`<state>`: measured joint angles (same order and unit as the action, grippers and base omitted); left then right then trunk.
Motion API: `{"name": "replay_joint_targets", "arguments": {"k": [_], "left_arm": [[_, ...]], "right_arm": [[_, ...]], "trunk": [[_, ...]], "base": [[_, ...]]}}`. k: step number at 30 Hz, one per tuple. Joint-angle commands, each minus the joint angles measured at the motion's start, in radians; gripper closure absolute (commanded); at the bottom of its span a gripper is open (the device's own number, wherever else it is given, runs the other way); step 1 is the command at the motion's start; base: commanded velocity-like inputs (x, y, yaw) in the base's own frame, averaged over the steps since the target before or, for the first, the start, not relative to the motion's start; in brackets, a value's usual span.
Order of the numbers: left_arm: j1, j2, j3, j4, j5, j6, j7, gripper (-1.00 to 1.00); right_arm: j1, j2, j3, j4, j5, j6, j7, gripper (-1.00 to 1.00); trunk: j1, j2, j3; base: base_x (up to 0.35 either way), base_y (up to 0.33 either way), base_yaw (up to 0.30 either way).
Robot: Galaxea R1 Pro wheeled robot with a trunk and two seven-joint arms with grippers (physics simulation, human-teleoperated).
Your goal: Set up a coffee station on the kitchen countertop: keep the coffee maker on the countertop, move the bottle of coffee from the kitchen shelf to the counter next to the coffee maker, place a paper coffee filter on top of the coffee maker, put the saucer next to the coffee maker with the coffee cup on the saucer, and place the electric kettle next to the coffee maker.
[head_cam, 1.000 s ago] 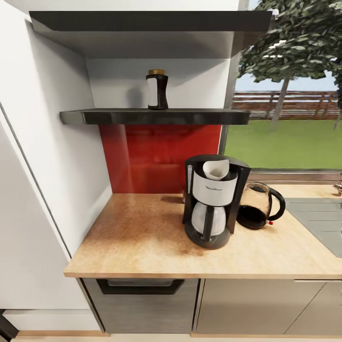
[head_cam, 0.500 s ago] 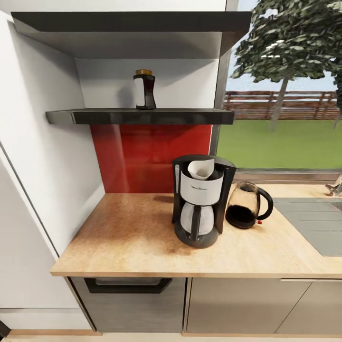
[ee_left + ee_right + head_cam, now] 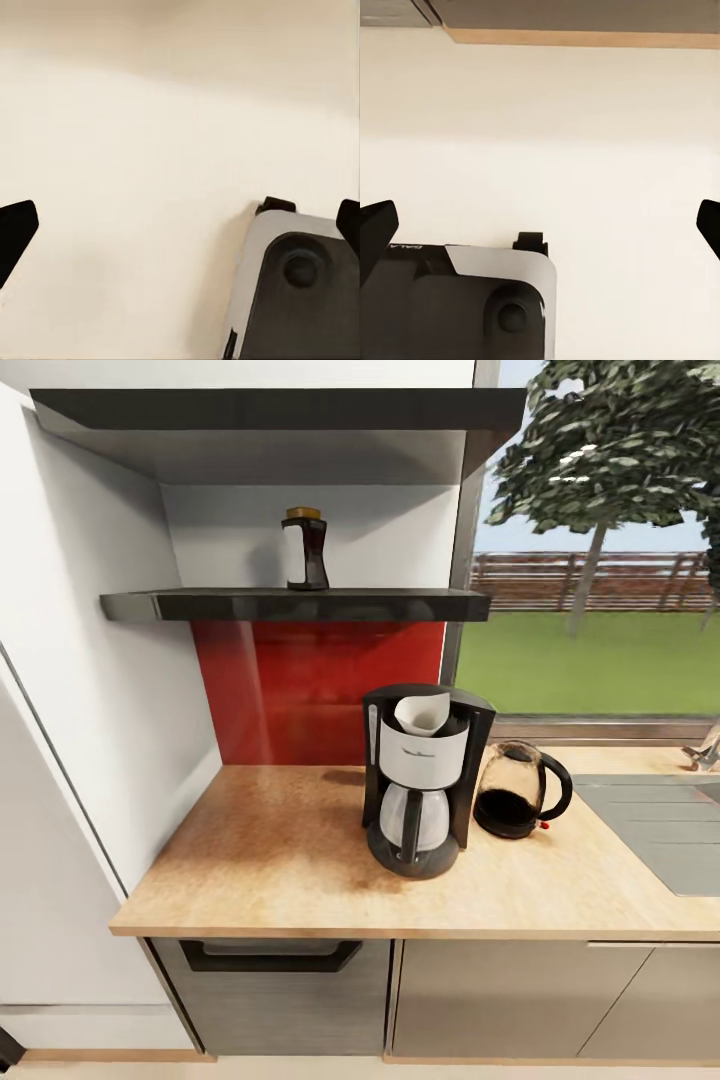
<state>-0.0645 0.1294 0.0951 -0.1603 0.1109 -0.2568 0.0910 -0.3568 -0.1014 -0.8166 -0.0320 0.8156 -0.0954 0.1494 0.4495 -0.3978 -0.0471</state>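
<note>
Kitchen countertop (image 3: 270, 850) — one, long light tan wood-look worktop over dull grey-taupe cabinet fronts (image 3: 500, 1000).

Coffee maker (image 3: 420, 775) — one, black body with a silver-white upper band and a rounded carafe with black handle; stands upright on the countertop, in front of the red backsplash (image 3: 320, 690).

Paper coffee filter (image 3: 422, 713) — one, white thin cone, mouth up, sitting in the top of the coffee maker.

Electric kettle (image 3: 515, 790) — one, squat clear glass with black base, black loop handle and small red switch; on the countertop just beside the coffee maker, on the window side.

Bottle of coffee (image 3: 304, 549) — one, waisted dark brown jar, pale label, gold-tan lid; upright on the kitchen shelf (image 3: 300, 604), a thin dark grey wall shelf above the backsplash, well apart from the coffee maker.

Sink (image 3: 660, 830) — one, grey, set in the worktop at the far right.

Left gripper (image 3: 180, 225) — one, two dark fingertips spread wide, over pale floor (image 3: 150, 150) and a grey robot part (image 3: 300, 292).

Right gripper (image 3: 540, 225) — one, fingertips likewise spread wide, nothing between them; the cabinet's base edge (image 3: 577, 34) lies beyond.
</note>
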Motion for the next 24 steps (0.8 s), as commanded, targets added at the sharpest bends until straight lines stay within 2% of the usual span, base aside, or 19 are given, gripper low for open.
{"name": "replay_joint_targets", "arguments": {"k": [1,2,3,6,10,14,20,21,22,24], "left_arm": [[-0.003,0.004,0.001,-0.024,0.011,-0.006,-0.002,-1.0],[-0.004,0.012,0.004,-0.132,0.014,-0.01,-0.003,-1.0],[-0.004,0.013,0.004,-0.162,0.014,-0.01,-0.003,-1.0],[-0.004,0.017,0.006,-0.359,0.017,-0.011,-0.003,-1.0],[-0.008,0.018,0.006,-0.538,0.019,-0.008,-0.019,-1.0],[-0.005,0.017,0.007,-0.696,0.021,0.002,-0.05,-1.0],[-0.003,0.016,0.007,-0.84,0.023,0.019,-0.06,-1.0],[-0.003,0.016,0.007,-0.869,0.024,0.032,-0.06,-1.0],[-0.003,0.014,0.006,-0.935,0.024,0.073,-0.06,-1.0],[-0.004,0.01,0.004,-0.994,0.024,0.114,-0.061,-1.0]], "right_arm": [[-0.001,0.0,-0.008,0.0,0.007,-0.002,0.004,-1.0],[-0.001,0.0,-0.008,0.001,0.007,-0.002,0.004,-1.0],[-0.001,0.0,-0.008,0.001,0.007,-0.002,0.004,-1.0],[-0.001,-0.001,-0.008,0.001,0.007,-0.004,0.004,-1.0],[-0.001,-0.001,-0.008,0.001,0.007,-0.004,0.004,-1.0],[-0.001,-0.001,-0.008,0.001,0.007,-0.004,0.004,-1.0],[-0.001,-0.001,-0.008,0.001,0.007,-0.004,0.004,-1.0],[-0.001,-0.001,-0.008,0.001,0.007,-0.004,0.004,-1.0],[-0.001,-0.001,-0.007,0.001,0.007,-0.004,0.004,-1.0],[-0.001,-0.001,-0.007,0.001,0.007,-0.004,0.004,-1.0]], "trunk": [[0.0,-0.002,-0.003],[0.0,-0.002,-0.003],[0.0,-0.002,-0.003],[0.0,-0.002,-0.003],[0.0,-0.002,-0.003],[0.0,-0.002,-0.003],[0.0,-0.002,-0.003],[0.0,-0.002,-0.003],[0.0,-0.002,-0.003],[0.0,-0.002,-0.003]], "base": [[0.0,0.0,0.0],[0.0,0.0,0.0],[0.0,0.0,0.0],[0.0,0.0,0.0],[0.0,0.0,0.0],[0.0,0.0,0.0],[0.0,0.0,0.0],[0.0,0.0,0.0],[0.0,0.0,0.0],[0.0,0.0,0.0]]}}
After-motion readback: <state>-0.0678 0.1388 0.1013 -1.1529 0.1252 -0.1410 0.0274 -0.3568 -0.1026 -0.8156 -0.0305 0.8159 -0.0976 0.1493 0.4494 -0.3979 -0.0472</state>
